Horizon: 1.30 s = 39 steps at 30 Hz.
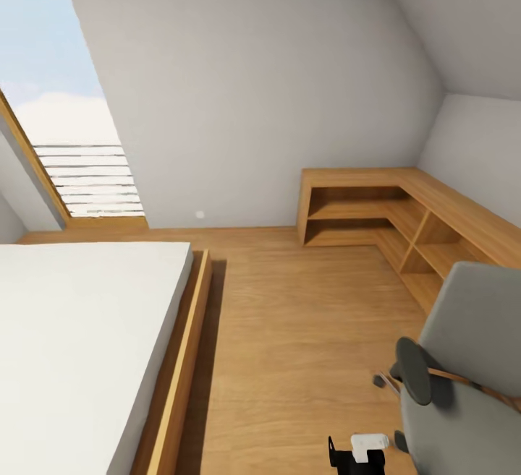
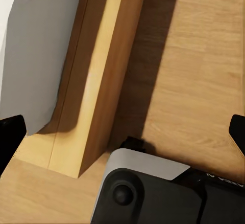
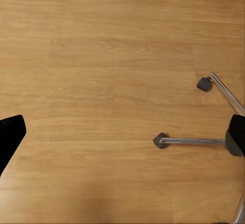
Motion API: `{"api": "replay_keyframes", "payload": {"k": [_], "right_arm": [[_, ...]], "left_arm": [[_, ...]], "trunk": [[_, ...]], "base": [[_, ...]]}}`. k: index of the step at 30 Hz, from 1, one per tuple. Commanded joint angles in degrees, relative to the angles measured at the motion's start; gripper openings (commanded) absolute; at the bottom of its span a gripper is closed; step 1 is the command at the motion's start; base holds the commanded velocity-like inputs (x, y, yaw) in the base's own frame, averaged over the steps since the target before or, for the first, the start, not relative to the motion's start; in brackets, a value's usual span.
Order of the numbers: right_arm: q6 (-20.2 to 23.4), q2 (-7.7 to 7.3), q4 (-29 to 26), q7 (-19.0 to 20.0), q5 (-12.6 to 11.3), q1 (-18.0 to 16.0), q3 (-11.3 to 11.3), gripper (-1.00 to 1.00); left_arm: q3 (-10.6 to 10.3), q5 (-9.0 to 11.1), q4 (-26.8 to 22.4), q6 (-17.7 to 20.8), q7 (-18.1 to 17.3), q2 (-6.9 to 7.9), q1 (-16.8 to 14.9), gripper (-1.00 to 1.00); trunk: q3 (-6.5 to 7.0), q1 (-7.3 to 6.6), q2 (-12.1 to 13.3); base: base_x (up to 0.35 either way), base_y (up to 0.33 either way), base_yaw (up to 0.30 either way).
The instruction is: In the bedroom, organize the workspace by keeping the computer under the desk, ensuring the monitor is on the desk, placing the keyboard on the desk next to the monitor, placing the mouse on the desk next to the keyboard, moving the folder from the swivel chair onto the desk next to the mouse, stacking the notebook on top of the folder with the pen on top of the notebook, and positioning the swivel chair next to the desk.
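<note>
Looking down from our head view, we see an attic bedroom with a wooden floor [image 1: 289,330], a sloped white wall and a tall slanted window [image 1: 65,121] at the left. A bed [image 1: 79,345] with a white mattress in a light-wood frame takes up the lower left. In the far right corner stands a low L-shaped wooden shelf unit [image 1: 383,215] with open compartments. The swivel chair [image 1: 470,374] sits at the lower right, grey back towards us, a black armrest on its near side, close to the shelf unit and across the bare floor from the bed.

In our left wrist view the left end effector [image 2: 122,129] is spread wide, its dark fingertips [image 2: 10,132] at opposite edges with nothing between them; under it lie the corner of the bed frame, the mattress edge and part of our own base [image 2: 153,193].

In our right wrist view the right end effector [image 3: 122,134] is likewise wide and holds nothing, hanging over bare floorboards, with the chair's chrome star legs and dark castors just beside one fingertip
</note>
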Motion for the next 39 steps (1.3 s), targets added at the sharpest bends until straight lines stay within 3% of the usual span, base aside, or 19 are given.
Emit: {"api": "replay_keyframes", "payload": {"k": [1,39], "right_arm": [[-0.21,0.02,0.08,-0.10,-0.58,-0.06,0.51,1.00],[-0.21,0.02,0.08,-0.10,-0.58,-0.08,0.52,1.00]], "left_arm": [[-0.48,0.60,-0.08,-0.29,0.28,0.05,-0.06,1.00],[-0.48,0.60,-0.08,-0.29,0.28,0.02,-0.06,1.00]], "trunk": [[-0.11,0.06,-0.11],[-0.11,0.06,-0.11]], "base": [[0.304,0.001,0.000],[0.320,0.000,0.000]]}}
